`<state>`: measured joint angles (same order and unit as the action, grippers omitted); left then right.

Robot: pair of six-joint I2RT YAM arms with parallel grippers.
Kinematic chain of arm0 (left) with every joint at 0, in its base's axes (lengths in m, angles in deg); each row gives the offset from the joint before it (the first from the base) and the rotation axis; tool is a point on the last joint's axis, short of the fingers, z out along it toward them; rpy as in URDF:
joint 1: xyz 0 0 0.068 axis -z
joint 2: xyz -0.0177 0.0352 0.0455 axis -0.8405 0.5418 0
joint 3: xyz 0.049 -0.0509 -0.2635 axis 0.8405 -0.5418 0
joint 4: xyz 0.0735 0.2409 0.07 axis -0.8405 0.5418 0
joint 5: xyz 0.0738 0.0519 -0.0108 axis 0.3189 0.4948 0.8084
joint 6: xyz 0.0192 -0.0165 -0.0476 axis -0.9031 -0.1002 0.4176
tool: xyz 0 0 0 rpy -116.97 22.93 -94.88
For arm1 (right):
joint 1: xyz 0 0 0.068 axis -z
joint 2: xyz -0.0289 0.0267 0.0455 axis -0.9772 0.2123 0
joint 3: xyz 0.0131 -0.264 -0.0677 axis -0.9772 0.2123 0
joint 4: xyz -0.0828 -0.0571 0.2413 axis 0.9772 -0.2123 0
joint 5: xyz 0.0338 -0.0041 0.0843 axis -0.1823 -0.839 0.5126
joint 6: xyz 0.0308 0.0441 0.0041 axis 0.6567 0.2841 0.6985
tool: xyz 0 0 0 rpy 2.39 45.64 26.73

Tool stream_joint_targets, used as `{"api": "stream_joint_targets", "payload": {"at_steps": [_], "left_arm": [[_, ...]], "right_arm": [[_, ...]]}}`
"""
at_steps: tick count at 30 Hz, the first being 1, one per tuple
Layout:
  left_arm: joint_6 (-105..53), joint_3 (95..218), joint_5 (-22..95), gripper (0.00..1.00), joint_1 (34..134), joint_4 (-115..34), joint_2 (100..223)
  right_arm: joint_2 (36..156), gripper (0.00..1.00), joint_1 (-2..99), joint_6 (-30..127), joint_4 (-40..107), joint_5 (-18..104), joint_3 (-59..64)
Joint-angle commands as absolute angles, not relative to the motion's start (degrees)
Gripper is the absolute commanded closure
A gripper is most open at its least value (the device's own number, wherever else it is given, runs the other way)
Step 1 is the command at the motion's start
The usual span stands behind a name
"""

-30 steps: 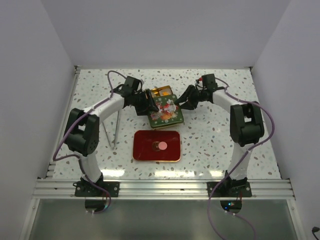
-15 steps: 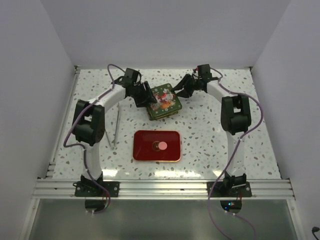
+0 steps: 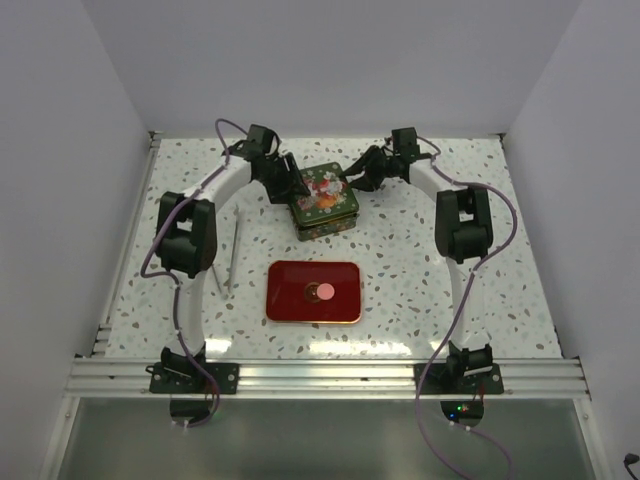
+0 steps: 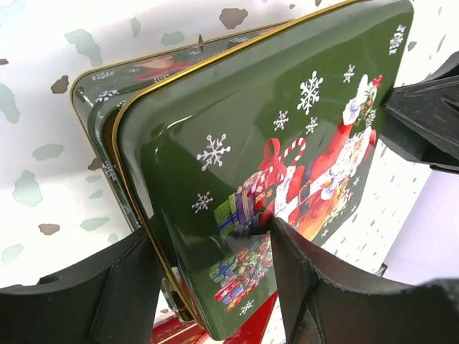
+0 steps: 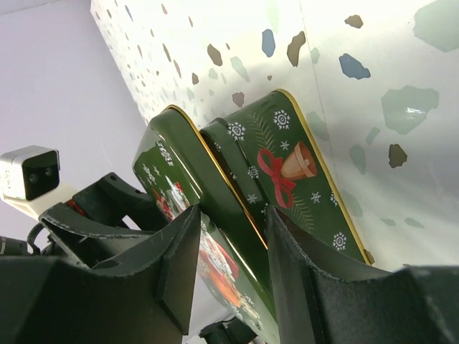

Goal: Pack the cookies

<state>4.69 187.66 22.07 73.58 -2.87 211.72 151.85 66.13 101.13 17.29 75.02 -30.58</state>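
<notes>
Clamping green lid [image 4: 272, 143] edges over tin [image 4: 122, 75]

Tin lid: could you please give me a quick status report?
Both shut on lid: left gripper, right gripper. Lid askew over tin, not seated. Pink cookie outside, on red tray.

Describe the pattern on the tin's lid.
Dark green lid with white snowflakes, Santa scene, gold edge; best in left wrist view.
</notes>
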Motion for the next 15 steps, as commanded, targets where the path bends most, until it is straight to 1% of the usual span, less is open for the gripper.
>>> {"api": "stream_joint_targets", "payload": {"at_steps": [1, 9, 15], "left_arm": [[3.07, 188.36, 18.00, 0.38, 74.95, -4.41, 211.02], [1.49, 183.08, 18.36, 0.37, 74.95, -4.50, 208.73], [1.23, 181.14, 18.44, 0.30, 74.86, -4.67, 207.32]], "right_arm": [[151.44, 0.56, 63.33, 104.49, 19.30, 82.49, -33.60], [149.16, 0.56, 63.33, 104.40, 20.80, 82.05, -28.43], [146.96, 0.56, 63.33, 102.38, 19.57, 81.87, -25.78]]}}
